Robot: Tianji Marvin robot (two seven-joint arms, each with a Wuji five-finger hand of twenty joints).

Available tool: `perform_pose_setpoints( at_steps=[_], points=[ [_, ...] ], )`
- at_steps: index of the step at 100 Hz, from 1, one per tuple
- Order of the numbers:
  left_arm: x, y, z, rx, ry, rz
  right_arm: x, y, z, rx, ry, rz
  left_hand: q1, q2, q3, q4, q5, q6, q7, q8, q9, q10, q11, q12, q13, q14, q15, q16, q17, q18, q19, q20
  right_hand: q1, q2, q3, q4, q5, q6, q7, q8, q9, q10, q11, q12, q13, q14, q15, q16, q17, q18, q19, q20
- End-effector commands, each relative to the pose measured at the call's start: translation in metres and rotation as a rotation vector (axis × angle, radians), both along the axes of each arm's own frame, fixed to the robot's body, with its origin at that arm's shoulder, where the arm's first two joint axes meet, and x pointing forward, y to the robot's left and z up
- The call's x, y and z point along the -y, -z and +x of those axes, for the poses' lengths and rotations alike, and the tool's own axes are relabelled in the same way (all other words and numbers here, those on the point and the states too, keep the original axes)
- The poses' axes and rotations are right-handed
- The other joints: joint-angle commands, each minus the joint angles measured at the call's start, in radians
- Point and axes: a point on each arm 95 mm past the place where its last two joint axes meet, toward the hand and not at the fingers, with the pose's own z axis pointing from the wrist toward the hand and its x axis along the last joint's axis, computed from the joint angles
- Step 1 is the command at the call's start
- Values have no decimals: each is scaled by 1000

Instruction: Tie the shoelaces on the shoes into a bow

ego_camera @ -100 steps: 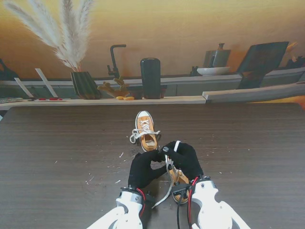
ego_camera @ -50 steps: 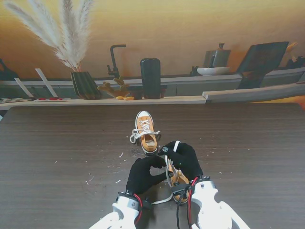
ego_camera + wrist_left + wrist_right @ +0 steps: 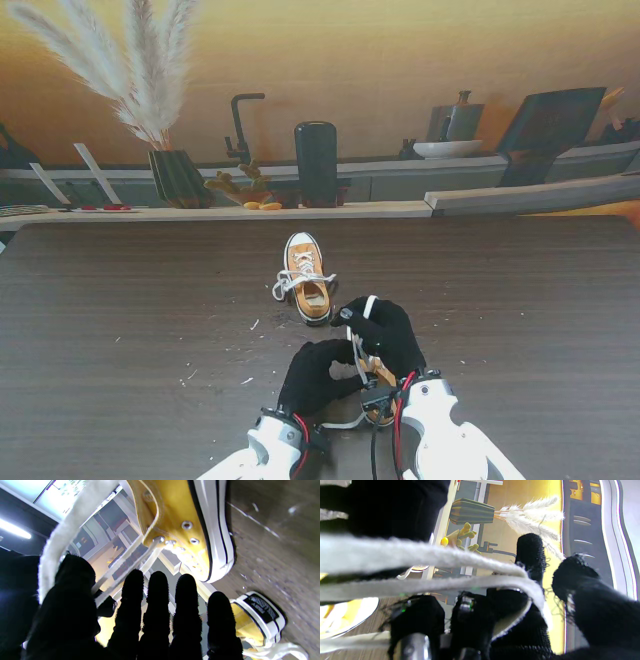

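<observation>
Right hand: the right hand sits over the near shoe, fingers curled round a white lace that loops across them in its wrist view; it has the lace held.
Left hand: the left hand, just beside the right, has four fingers straight and side by side, with a lace strand running past the thumb. Whether the thumb truly pinches it I cannot tell.
Near shoe: a yellow canvas sneaker close to the robot, mostly hidden under both hands, lying on the dark surface.
Far shoe: its mate stands farther off, its heel close by the right hand's fingertips, laces already gathered in a loose white bunch at the tongue.
Lace handling: flat, woven, fuzzy-edged cotton by the look of it; soft and limp, so it should sag and slip unless kept taut. Best taken partway along each free strand, not at the tip, leaving enough slack to fold a loop.
Shoe handling: light, I'd judge, and likely to slide or tip on the smooth wood grain if the lace is pulled hard.
Materials: canvas upper, metal eyelets, white rubber sole with a dark stripe; black knit gloves on the hands.
Litter: pale flecks scattered on the surface.
</observation>
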Motion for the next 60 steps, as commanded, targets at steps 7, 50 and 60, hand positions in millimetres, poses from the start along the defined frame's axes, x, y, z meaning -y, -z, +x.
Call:
perform_pose_setpoints(
  at_steps=[7, 50, 60],
  points=[
    [11, 0, -2, -2, -1, -44, 0, -2, -1, 7, -16, -2, 93, 0, 81, 29, 31, -135, 73, -60, 42, -19, 31, 10, 23, -10, 34, 3, 12, 1, 32, 12, -12, 4, -17, -25, -19, -23, 16, -21, 137, 144, 107, 13, -23, -147, 42, 9, 18, -2, 286, -1],
    [13, -4, -5, -112, 94, -169, 1, -2, -2, 4, -17, 0, 266, 109, 68, 22, 0, -189, 74, -87, -16, -17, -82, 213, -80, -4, -22, -3, -86, -25, -51, 8, -12, 3, -17, -25, -18, -23, 16, -20, 137, 143, 108, 14, -23, -147, 42, 9, 18, -1, 286, 0],
    [9, -5, -7, -126, 131, -169, 2, -2, -2, 3, -19, 3, 288, 164, 62, 32, -69, -137, 124, 19, -113, 16, -119, 206, -162, 13, -74, -11, -151, -35, -118, 4, -11, 2, -17, -25, -18, -23, 17, -20, 137, 143, 108, 14, -23, -147, 42, 9, 18, -1, 286, 0]
  ],
)
